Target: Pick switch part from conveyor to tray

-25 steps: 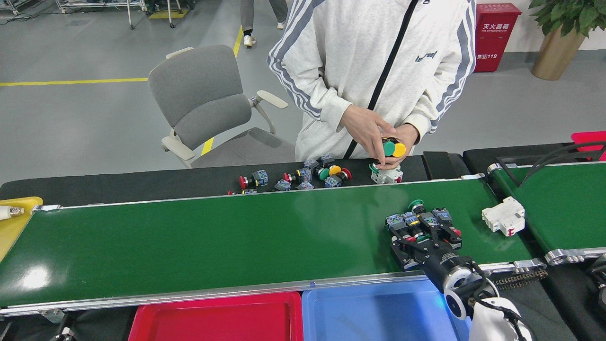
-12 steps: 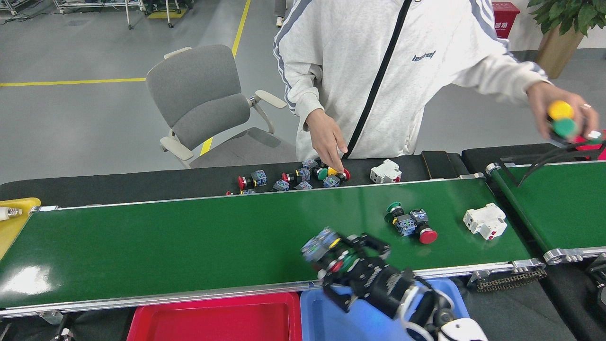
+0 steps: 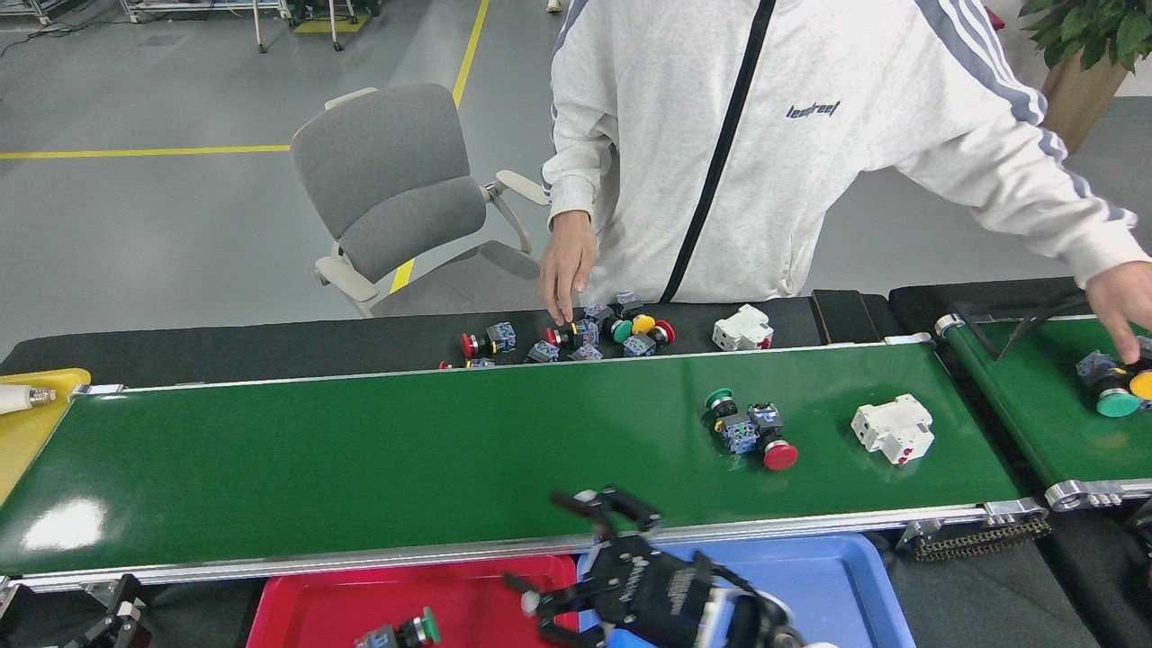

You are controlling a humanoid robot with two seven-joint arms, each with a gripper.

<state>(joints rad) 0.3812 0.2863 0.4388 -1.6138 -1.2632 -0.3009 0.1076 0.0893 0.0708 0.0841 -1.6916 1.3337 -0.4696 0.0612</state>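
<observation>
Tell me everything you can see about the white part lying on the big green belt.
The white part is a blocky moulded piece, plastic by its look, with stepped edges and small red marks on its near face. It lies tilted on the conveyor near its right end, right of the switch pair. Only the belt touches it.

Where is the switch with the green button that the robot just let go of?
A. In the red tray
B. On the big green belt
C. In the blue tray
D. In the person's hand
A. The green-button switch lies in the red tray, and the right tool above the trays is open and holds nothing.
</observation>
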